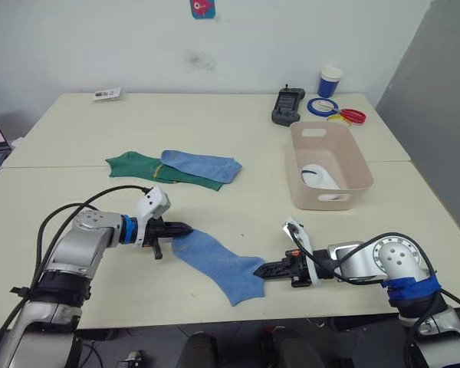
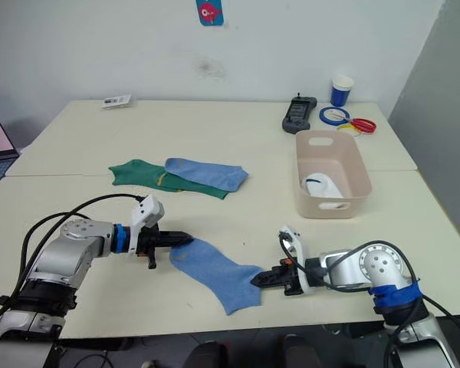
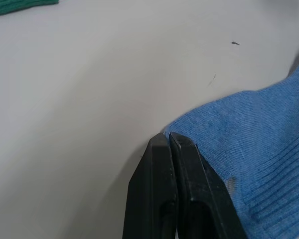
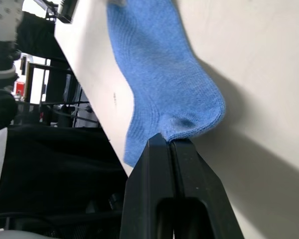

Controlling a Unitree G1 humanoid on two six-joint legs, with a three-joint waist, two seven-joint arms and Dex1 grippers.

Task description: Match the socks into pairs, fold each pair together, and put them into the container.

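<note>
Stretching a light blue sock (image 1: 215, 264) flat near the front edge of the tabletop (image 1: 238, 138), the robot grips it at both ends. The left gripper (image 1: 185, 228) has its jaws pressed together on the corner at one end; the right gripper (image 1: 262, 270) has its jaws closed on the edge at the other end. Further back lies a second light blue sock (image 1: 203, 165), overlapping a dark green sock (image 1: 149, 169). Off to the right stands the pale pink-beige container (image 1: 330, 165), with a white sock bundle (image 1: 320, 178) already inside. Behind it sit a black handheld device (image 1: 288, 105), rolls of tape (image 1: 333, 110) and a blue paper cup (image 1: 330, 80).

Both holds look thin, catching only the fabric's very edge. A hard pull could likely slip one end free. The held sock sits close to the tabletop's front edge, so a dropped end might slide off. Its partner overlaps the green sock, so lifting it carelessly could drag the green one along.
</note>
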